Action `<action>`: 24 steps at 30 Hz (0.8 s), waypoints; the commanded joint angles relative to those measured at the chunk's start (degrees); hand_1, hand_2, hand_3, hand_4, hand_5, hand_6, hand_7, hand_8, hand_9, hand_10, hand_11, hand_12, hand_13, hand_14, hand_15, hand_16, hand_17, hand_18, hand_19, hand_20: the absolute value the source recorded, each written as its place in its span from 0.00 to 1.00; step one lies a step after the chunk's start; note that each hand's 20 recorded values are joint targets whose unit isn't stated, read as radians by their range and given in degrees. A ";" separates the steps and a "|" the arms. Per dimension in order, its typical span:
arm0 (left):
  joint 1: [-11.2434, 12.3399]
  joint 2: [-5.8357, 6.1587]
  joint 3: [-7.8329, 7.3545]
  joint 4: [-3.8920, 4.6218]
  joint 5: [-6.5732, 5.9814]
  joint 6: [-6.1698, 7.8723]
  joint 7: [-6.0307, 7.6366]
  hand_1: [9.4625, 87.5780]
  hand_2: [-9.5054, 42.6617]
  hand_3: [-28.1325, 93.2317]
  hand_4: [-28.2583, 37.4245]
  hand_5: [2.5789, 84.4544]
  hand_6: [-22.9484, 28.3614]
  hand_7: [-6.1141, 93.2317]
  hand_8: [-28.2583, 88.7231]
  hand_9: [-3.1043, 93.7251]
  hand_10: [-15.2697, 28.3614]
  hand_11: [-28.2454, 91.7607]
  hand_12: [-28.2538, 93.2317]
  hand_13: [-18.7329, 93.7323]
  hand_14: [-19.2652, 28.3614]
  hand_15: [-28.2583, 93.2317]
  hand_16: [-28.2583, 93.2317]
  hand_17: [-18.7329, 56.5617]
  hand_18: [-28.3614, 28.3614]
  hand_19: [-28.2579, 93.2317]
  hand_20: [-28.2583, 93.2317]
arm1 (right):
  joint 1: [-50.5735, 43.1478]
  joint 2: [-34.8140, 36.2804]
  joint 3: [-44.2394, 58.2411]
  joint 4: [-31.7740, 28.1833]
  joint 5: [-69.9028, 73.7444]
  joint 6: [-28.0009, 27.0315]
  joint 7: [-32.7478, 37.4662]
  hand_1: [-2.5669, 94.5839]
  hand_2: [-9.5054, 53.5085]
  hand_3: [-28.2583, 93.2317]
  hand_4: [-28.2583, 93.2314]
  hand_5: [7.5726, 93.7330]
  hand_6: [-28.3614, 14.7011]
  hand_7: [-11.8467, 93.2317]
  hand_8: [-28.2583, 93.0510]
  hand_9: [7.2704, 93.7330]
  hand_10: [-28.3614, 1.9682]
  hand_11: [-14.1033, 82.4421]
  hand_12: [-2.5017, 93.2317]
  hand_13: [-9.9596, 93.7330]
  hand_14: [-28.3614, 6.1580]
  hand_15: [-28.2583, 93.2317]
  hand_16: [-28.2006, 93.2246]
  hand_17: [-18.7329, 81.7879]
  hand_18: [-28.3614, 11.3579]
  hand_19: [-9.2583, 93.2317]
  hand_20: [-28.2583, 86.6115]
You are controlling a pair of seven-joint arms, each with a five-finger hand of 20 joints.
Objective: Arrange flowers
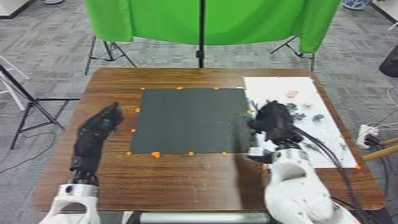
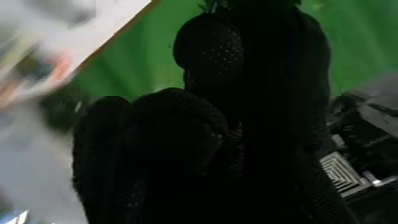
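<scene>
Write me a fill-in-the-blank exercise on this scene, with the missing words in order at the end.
In the head view, the cloth hanging beyond the table is ____.
In that view, the dark mat lies to the ____ of the white sheet.
The hand nearer the white sheet is the robot's ____ one.

Missing words: green; left; right.

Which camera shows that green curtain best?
The head view: there the green cloth hangs beyond the table, folds and lower edge visible. The right wrist view shows patches of it behind the right hand.
</scene>
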 commanded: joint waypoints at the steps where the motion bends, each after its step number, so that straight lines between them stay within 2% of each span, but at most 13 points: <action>1: -0.66 0.51 -0.19 2.62 -4.53 3.59 -0.42 0.14 0.33 0.77 0.00 0.49 0.56 0.11 0.20 0.43 0.65 0.34 0.31 0.41 0.74 0.39 0.23 0.35 0.75 0.33 0.42 | 18.36 -8.66 -12.50 11.03 6.50 -2.47 -3.01 0.96 0.00 0.00 0.73 0.85 0.59 0.41 0.44 0.97 0.60 0.48 0.44 1.00 0.79 0.73 0.43 0.95 0.63 0.95 0.61; 3: -0.89 0.74 0.30 3.20 -5.60 4.28 -0.48 0.13 0.37 0.76 0.00 0.49 0.56 0.11 0.20 0.42 0.65 0.34 0.31 0.41 0.74 0.39 0.23 0.35 0.74 0.33 0.42 | 20.83 -9.77 -15.42 13.42 8.38 -2.36 -3.08 0.96 0.00 0.00 0.73 0.85 0.59 0.41 0.43 0.97 0.60 0.48 0.44 1.00 0.79 0.73 0.43 0.95 0.63 0.95 0.61; 6: -0.53 0.55 0.55 3.55 -6.28 5.21 -0.25 0.11 0.44 0.75 0.00 0.49 0.56 0.11 0.20 0.42 0.66 0.34 0.31 0.41 0.74 0.39 0.23 0.35 0.74 0.32 0.42 | 24.03 -11.31 -19.84 16.56 12.14 -1.81 -4.14 0.96 0.00 0.00 0.73 0.84 0.59 0.41 0.43 0.97 0.60 0.48 0.44 1.00 0.79 0.73 0.43 0.95 0.63 0.95 0.61; 7: -0.22 0.49 0.82 3.37 -6.48 5.88 -0.03 0.11 0.45 0.75 0.00 0.49 0.56 0.11 0.20 0.42 0.66 0.34 0.31 0.41 0.74 0.39 0.23 0.35 0.74 0.32 0.42 | 24.75 -12.30 -20.86 17.91 12.00 -1.58 -5.08 0.96 0.00 0.00 0.74 0.84 0.59 0.41 0.43 0.97 0.60 0.48 0.44 1.00 0.79 0.73 0.43 0.95 0.63 0.95 0.61; 8: -1.03 0.79 1.45 3.85 -6.52 5.51 -0.19 0.11 0.45 0.75 0.00 0.49 0.56 0.11 0.20 0.42 0.66 0.34 0.31 0.41 0.74 0.39 0.23 0.35 0.74 0.32 0.42 | 25.55 -12.73 -22.32 18.85 11.66 -0.69 -4.77 0.96 0.00 0.00 0.74 0.84 0.59 0.41 0.43 0.97 0.60 0.49 0.44 1.00 0.79 0.73 0.43 0.95 0.63 0.95 0.61; 11: -2.31 1.54 2.49 4.36 -5.73 4.53 -0.79 0.10 0.45 0.76 0.00 0.49 0.56 0.11 0.20 0.42 0.66 0.34 0.31 0.41 0.74 0.40 0.23 0.35 0.74 0.32 0.42 | 27.29 -13.56 -25.09 20.51 12.98 0.90 -4.24 0.96 0.00 0.00 0.73 0.84 0.59 0.42 0.43 0.97 0.60 0.49 0.43 1.00 0.79 0.73 0.43 0.95 0.63 0.95 0.61; 12: -2.82 2.02 2.77 4.50 -5.37 3.95 -1.45 0.10 0.44 0.76 0.00 0.49 0.56 0.12 0.20 0.42 0.66 0.34 0.31 0.41 0.74 0.40 0.23 0.34 0.74 0.32 0.41 | 27.39 -13.65 -25.74 20.63 13.48 0.97 -3.59 0.96 0.00 0.00 0.74 0.84 0.59 0.42 0.43 0.97 0.60 0.49 0.43 1.00 0.79 0.73 0.43 0.95 0.63 0.95 0.61; 13: -3.93 2.54 3.36 5.01 -5.27 3.41 -1.55 0.10 0.44 0.77 0.00 0.49 0.56 0.12 0.20 0.42 0.66 0.34 0.31 0.41 0.74 0.40 0.23 0.34 0.74 0.32 0.41 | 28.24 -13.55 -27.08 21.04 13.71 1.83 -2.78 0.96 0.00 0.00 0.73 0.84 0.59 0.42 0.43 0.97 0.60 0.49 0.43 1.00 0.79 0.73 0.43 0.95 0.63 0.95 0.61; 18: -6.07 3.82 4.54 5.88 -5.31 1.76 -2.59 0.11 0.43 0.77 0.00 0.49 0.56 0.12 0.20 0.42 0.66 0.34 0.31 0.41 0.74 0.40 0.23 0.34 0.74 0.32 0.41 | 30.23 -13.96 -30.49 23.22 14.83 4.11 -1.15 0.96 0.00 0.00 0.73 0.84 0.59 0.43 0.42 0.97 0.59 0.49 0.43 1.00 0.79 0.73 0.43 0.95 0.63 0.96 0.60; 21: -7.01 3.82 5.39 6.43 -5.34 1.17 -2.78 0.11 0.42 0.78 0.00 0.50 0.57 0.12 0.20 0.42 0.66 0.35 0.32 0.41 0.75 0.40 0.23 0.34 0.74 0.32 0.41 | 30.96 -14.09 -31.49 24.59 16.08 4.46 -0.44 0.96 0.00 0.00 0.70 0.83 0.59 0.43 0.41 0.96 0.59 0.49 0.43 1.00 0.80 0.72 0.44 0.94 0.64 0.95 0.60; 24: -7.38 3.81 5.69 6.64 -5.21 0.98 -2.99 0.12 0.40 0.78 0.00 0.50 0.57 0.12 0.20 0.42 0.66 0.35 0.32 0.41 0.75 0.41 0.23 0.34 0.74 0.32 0.41 | 31.37 -14.08 -32.47 25.66 16.97 4.20 -0.30 0.94 0.00 0.00 0.61 0.83 0.58 0.41 0.41 0.96 0.55 0.47 0.41 1.00 0.78 0.69 0.44 0.94 0.66 0.94 0.59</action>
